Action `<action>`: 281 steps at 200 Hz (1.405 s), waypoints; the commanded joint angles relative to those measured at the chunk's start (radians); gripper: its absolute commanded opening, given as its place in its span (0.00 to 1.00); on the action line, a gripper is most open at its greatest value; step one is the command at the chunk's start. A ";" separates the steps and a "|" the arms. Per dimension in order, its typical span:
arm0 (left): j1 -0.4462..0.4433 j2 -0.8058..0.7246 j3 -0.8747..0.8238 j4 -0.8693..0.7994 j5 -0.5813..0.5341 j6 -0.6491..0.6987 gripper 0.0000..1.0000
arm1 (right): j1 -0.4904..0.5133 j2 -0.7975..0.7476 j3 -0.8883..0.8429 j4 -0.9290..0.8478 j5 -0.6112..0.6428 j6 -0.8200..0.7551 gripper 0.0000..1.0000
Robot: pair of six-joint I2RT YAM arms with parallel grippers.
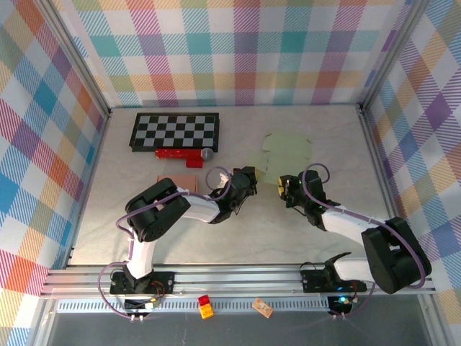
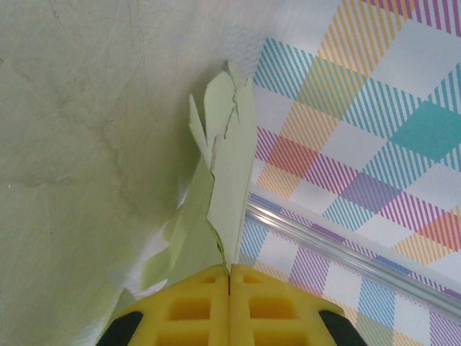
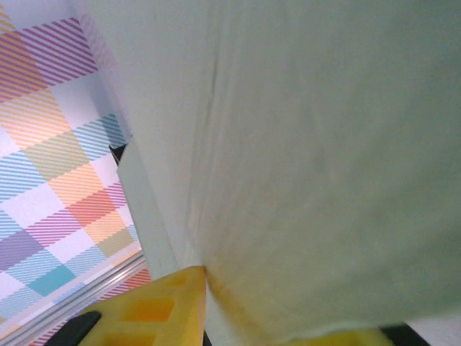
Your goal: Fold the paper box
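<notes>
Lying largely unfolded, the paper box (image 1: 287,151) is being pinched by the left gripper (image 2: 229,275), its jaws closed on a flap; no grip can be told for the right gripper (image 3: 266,310).

Reaching toward each other with white-and-black left arm (image 1: 194,207) and right arm (image 1: 346,220). Pinching pale green paper sheet (image 2: 234,166) in yellow-fingered left claw (image 2: 229,282), jaws pressed together. Straddling it with right claw (image 3: 248,299), jaws apart.

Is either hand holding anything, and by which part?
The left hand pinches the green paper box by a raised edge flap. The right hand straddles its edge; grip cannot be told.
</notes>
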 commanded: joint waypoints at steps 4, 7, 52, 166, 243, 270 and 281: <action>-0.010 -0.015 -0.009 0.046 -0.010 -0.016 0.00 | -0.004 -0.018 0.014 -0.002 0.031 -0.016 0.24; -0.010 -0.016 -0.007 0.045 -0.009 -0.016 0.00 | -0.006 -0.018 0.018 -0.005 0.031 -0.018 0.24; -0.013 -0.015 -0.023 0.062 0.001 -0.016 0.00 | -0.037 -0.008 0.062 -0.027 0.007 -0.059 0.17; 0.076 -0.222 -0.039 -0.291 0.337 0.106 0.50 | -0.172 -0.007 0.372 -0.341 -0.183 -0.289 0.00; 0.166 -0.453 0.122 -0.975 0.563 0.511 0.59 | -0.219 0.105 0.747 -0.665 -0.304 -0.420 0.00; 0.232 -0.477 0.279 -1.234 0.530 0.749 0.58 | -0.220 0.115 0.857 -0.812 -0.319 -0.440 0.00; 0.257 -0.481 0.325 -1.302 0.518 0.819 0.58 | -0.220 0.109 0.900 -0.901 -0.327 -0.449 0.00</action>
